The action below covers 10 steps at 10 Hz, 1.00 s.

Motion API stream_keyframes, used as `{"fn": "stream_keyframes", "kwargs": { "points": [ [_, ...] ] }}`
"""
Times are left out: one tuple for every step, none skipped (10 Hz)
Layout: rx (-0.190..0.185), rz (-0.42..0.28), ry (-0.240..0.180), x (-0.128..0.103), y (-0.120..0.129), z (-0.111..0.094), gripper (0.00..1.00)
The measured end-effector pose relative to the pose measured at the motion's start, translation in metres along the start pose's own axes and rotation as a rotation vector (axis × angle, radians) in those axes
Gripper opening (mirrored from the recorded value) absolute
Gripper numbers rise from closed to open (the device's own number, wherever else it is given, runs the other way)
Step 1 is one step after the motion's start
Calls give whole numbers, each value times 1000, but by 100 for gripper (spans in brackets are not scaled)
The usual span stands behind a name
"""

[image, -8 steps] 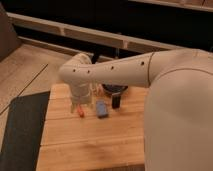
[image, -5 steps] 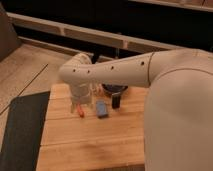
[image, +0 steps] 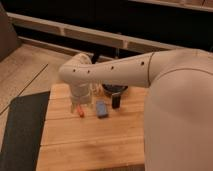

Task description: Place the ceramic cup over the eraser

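- The gripper [image: 81, 99] hangs over the far left part of the wooden table [image: 90, 145], pointing straight down, with its tip well above the boards.
- The gripper is part open; whether it is holding something cannot be told.
- The ceramic cup cannot be picked out from the pale bulk at the gripper.
- The eraser [image: 116, 102] stands upright on the table, at about 3 o'clock from the gripper and apart from it.
- A black bowl [image: 114, 90] sits just beyond the eraser, at its 12 o'clock.
- A flat blue slab [image: 102, 109] lies between gripper and eraser, at about 8 o'clock from the eraser.
- A thin orange-red stick [image: 79, 110] lies at 9 o'clock from the slab, just below the gripper.
- The white arm [image: 120, 70] reaches in from 3 o'clock.
- A dark mat [image: 20, 130] lies beside the table at 9 o'clock.
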Motion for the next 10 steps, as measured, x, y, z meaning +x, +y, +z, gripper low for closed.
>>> {"fn": "stream_keyframes", "kwargs": {
  "points": [
    [0,0,0,0,0,0,65],
    [0,0,0,0,0,0,65],
    [0,0,0,0,0,0,65],
    [0,0,0,0,0,0,65],
    [0,0,0,0,0,0,65],
    [0,0,0,0,0,0,65],
    [1,-2,-3,0,0,0,65],
    [1,-6,-16,-3,0,-2,65],
    [1,-24,-73,-15,0,-9,65],
    [-3,-56,-133,-28,1,-18,65]
  ]
}}
